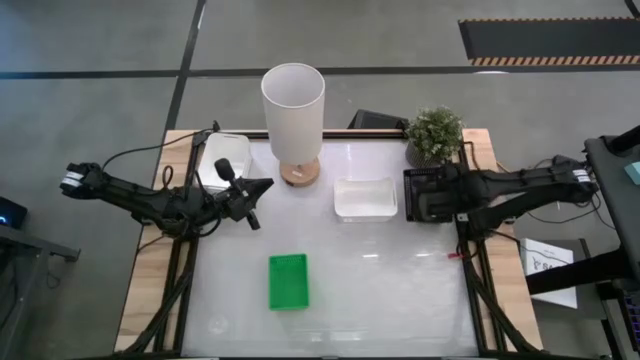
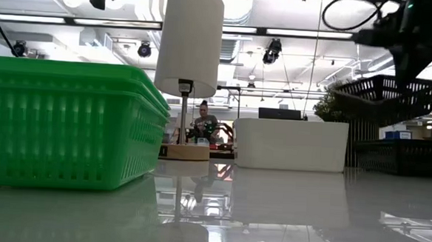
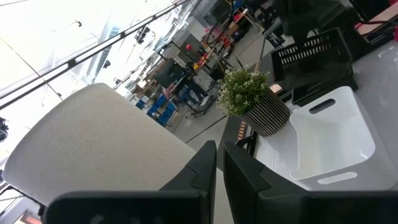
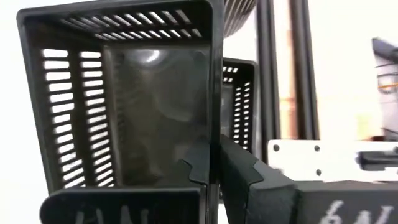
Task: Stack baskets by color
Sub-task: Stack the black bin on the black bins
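My right gripper (image 4: 214, 165) is shut on a black mesh basket (image 2: 391, 97), held in the air over another black basket (image 2: 407, 155) at the table's right edge. To their left, a white basket (image 1: 365, 198) rests flat on the table. A green basket (image 1: 288, 281) sits on its base toward the near edge. Another white basket (image 1: 222, 160) lies at the far left, partly under my left arm. My left gripper (image 1: 262, 187) hovers shut and empty beside the lamp's base. My right gripper pinches one side wall (image 4: 214, 124) of the black basket, the wall toward the table's right edge. One finger (image 4: 198, 163) is inside the basket and the other (image 4: 245, 171) outside. The fingers slant down from above. The basket hangs slightly tilted, clear of the black basket below.
A tall white lamp (image 1: 293, 115) on a wooden base stands at the far middle, close to my left gripper. A small potted plant (image 1: 434, 135) stands at the far right behind the black baskets. Bare table lies between the green basket and the right edge.
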You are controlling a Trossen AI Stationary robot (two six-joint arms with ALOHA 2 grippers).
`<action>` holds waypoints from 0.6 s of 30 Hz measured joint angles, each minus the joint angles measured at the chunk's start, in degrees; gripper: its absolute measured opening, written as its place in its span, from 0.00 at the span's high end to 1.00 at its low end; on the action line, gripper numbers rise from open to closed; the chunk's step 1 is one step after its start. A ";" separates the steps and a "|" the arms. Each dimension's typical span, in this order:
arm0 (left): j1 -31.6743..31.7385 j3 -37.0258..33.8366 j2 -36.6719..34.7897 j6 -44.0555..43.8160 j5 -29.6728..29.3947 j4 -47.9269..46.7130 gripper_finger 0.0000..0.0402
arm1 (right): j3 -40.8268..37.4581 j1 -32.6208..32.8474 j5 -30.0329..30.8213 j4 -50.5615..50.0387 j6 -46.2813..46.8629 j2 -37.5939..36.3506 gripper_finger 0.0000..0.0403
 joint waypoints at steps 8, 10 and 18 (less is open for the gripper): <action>0.02 0.00 -0.01 0.00 -0.01 -0.07 0.97 | -0.02 -6.42 -3.06 -0.04 -9.42 3.73 0.97; 0.00 0.00 0.00 0.00 -0.01 -0.10 0.97 | -0.02 -7.23 -3.63 -0.09 -10.60 3.81 0.97; 0.00 0.00 0.00 0.01 -0.01 -0.08 0.97 | -0.02 -9.34 -4.09 -0.09 -12.61 3.83 0.96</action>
